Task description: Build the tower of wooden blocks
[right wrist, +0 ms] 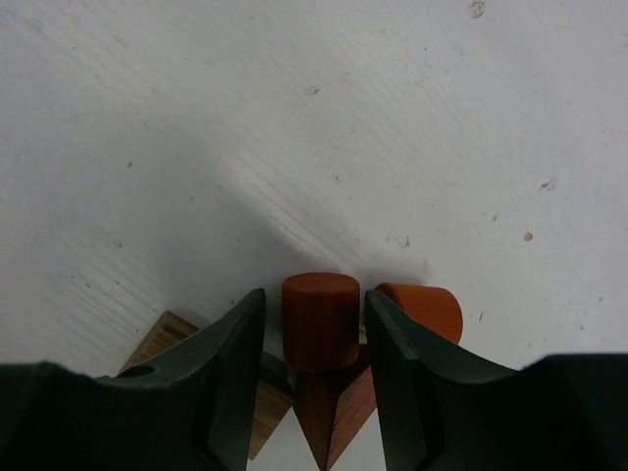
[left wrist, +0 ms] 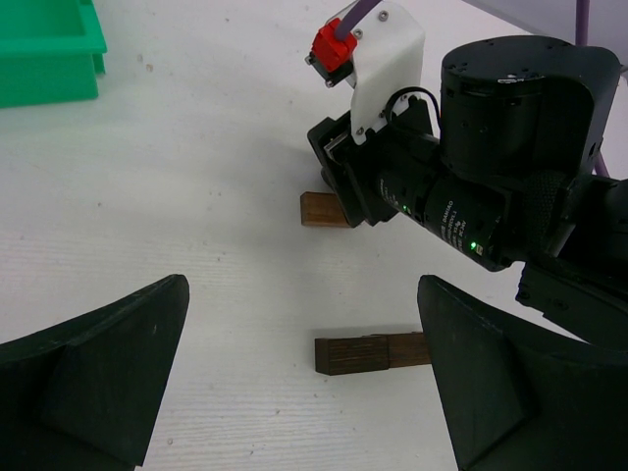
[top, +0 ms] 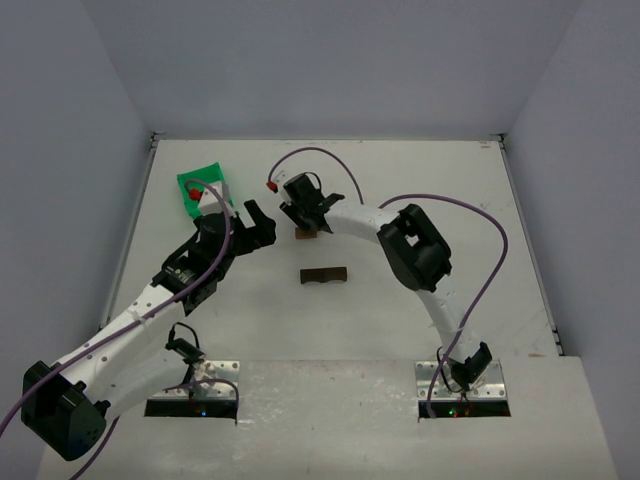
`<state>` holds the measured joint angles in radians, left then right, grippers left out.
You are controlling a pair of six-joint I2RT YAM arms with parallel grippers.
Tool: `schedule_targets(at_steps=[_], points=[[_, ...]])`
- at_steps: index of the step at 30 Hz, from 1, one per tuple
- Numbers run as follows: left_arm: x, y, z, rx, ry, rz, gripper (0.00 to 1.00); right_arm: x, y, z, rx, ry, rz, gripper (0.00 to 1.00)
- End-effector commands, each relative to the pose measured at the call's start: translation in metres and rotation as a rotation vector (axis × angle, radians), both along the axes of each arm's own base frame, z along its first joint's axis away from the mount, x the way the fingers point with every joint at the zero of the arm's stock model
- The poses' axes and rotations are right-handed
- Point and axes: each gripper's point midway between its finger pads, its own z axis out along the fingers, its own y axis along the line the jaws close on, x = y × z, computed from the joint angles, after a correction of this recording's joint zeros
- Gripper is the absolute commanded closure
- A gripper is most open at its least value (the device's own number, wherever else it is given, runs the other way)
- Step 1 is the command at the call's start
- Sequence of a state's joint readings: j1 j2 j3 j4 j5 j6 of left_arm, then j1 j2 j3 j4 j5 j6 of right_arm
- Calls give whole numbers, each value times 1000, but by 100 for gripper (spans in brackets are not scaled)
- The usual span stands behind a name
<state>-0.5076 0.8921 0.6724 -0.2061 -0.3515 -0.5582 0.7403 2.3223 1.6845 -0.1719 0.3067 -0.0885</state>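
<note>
A reddish-orange cylinder (right wrist: 321, 319) stands upright on a reddish cube (right wrist: 339, 412), and my right gripper (right wrist: 315, 294) straddles it, open, with a thin gap showing on each side. A second rounded orange piece (right wrist: 427, 309) lies just right of it, and a light wooden block (right wrist: 172, 339) sits to the left. From above, this small stack (top: 306, 234) is under the right gripper (top: 300, 212). The dark brown plank (top: 324, 275) lies flat nearer the arms. My left gripper (left wrist: 302, 324) hangs wide open and empty to the left of the plank (left wrist: 358, 354).
A green bin (top: 203, 187) sits at the back left, behind the left arm, and shows again in the left wrist view as the green bin (left wrist: 49, 49). The right arm's wrist (left wrist: 491, 186) fills the upper right of that view. Grey walls (top: 60, 150) close in the table.
</note>
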Motion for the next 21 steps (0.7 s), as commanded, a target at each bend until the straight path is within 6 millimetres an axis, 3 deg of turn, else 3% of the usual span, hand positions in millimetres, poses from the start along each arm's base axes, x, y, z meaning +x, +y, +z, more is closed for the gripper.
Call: schedule_targets(at_steps=[1,8,12,17,21], points=[[3,-4,14,-32,-42,0,0,2,0,26,50,-38,-20,55],[2,-3,16,-40,-49,1,0,0,1,28,98,-63,-13,74],[2,-3,19,-43,-55,3,0,-3,10,38,137,-81,42,80],[-1,-1,26,-52,-66,6,0,6,26,70,215,-160,107,84],[-5,0,30,-62,-75,2,0,2,37,96,280,-196,175,86]])
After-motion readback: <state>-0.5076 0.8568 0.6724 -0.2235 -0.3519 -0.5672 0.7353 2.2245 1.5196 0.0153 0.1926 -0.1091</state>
